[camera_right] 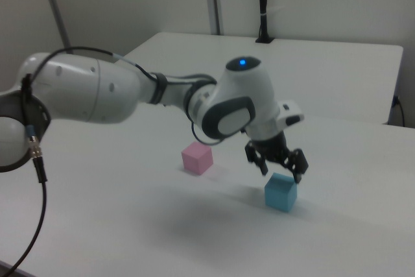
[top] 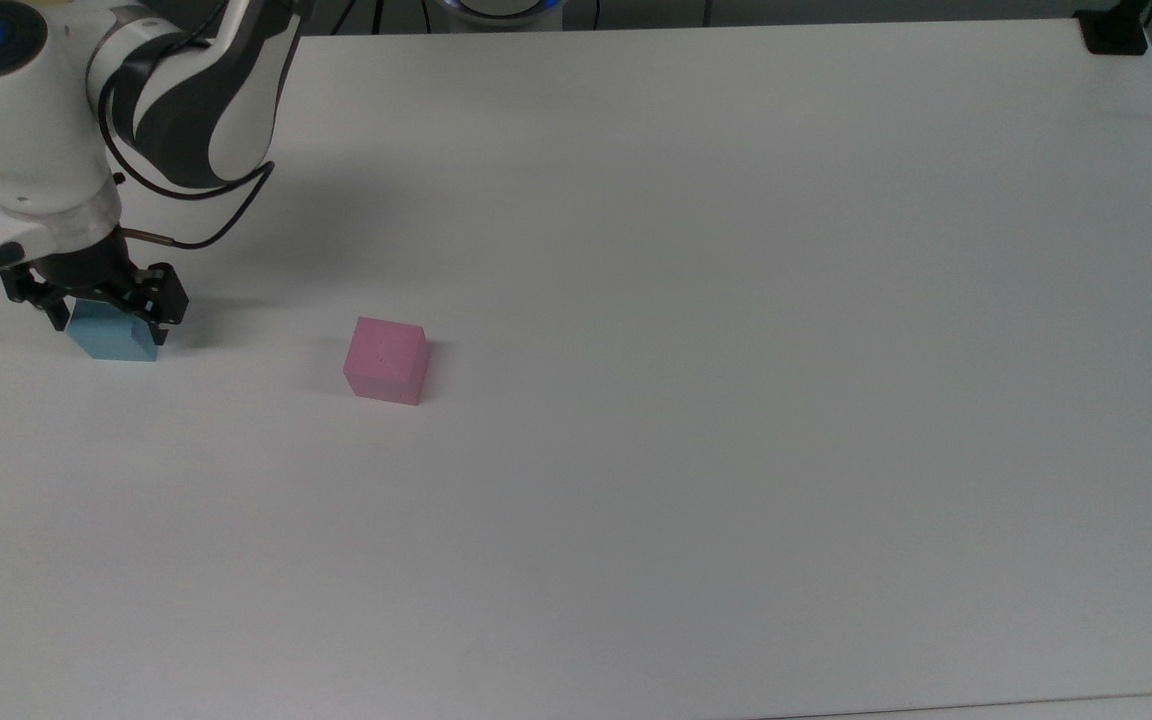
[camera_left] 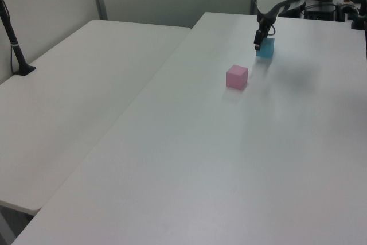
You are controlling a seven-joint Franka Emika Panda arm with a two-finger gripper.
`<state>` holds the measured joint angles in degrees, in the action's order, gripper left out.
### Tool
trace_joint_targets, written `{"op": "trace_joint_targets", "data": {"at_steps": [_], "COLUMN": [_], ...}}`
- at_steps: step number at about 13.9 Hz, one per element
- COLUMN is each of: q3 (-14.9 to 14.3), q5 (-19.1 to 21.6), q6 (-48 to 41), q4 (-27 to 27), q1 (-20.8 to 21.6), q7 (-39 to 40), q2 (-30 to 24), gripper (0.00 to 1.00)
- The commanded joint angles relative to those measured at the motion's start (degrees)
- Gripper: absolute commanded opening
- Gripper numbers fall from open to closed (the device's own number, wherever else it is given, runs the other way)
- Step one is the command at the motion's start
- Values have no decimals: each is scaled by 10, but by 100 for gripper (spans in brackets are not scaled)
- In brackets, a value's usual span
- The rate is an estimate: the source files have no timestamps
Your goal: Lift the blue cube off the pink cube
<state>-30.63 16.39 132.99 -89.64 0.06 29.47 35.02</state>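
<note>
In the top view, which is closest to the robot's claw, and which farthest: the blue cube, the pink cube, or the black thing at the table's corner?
From the gripper:
1. The blue cube, right beneath it, at the top view's left.
2. The pink cube, to the top view's right of it.
3. The black mount, at the top view's far upper-right corner.

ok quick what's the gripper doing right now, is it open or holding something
Gripper: open, holding nothing; its fingers straddle the top of the small light blue matte cube, which sits on the white table.

No text, label, brand, number or sign can be read anywhere.
</note>
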Motion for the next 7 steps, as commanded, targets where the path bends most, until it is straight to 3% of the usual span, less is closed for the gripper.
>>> {"op": "trace_joint_targets", "data": {"at_steps": [1,3,7], "q3": [3,21,147], "q5": [-19,-64,-178], "q6": [-101,-168,-305], "q4": [-28,-26,-30], "q1": [12,26,28], "q7": [-105,-145,-273], "q2": [-141,-192,-273], "gripper": [100,100,100]}}
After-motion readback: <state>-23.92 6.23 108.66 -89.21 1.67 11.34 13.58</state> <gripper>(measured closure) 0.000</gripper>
